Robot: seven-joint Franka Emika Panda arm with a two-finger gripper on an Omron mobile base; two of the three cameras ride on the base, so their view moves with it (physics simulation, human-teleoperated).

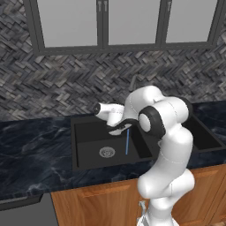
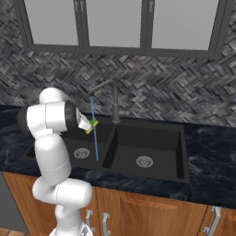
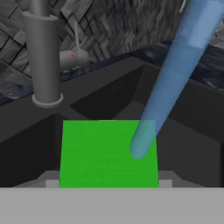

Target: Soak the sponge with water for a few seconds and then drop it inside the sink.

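Note:
My gripper is shut on the sponge, holding it above the left basin of the black sink. The hand view shows the sponge's bright green top between the fingertips, and a yellow layer shows on it in the right base view. The thin blue water falls from the faucet spout, touches the sponge and runs on down into the basin. In the hand view the water lands on the sponge's right part. From the left, the gripper hangs over the sink beside the water.
The dark grey faucet stands behind the divider between the basins, and its post rises just beyond the sponge. Dark marble counter lies on both sides of the sink. A herringbone tile wall backs it.

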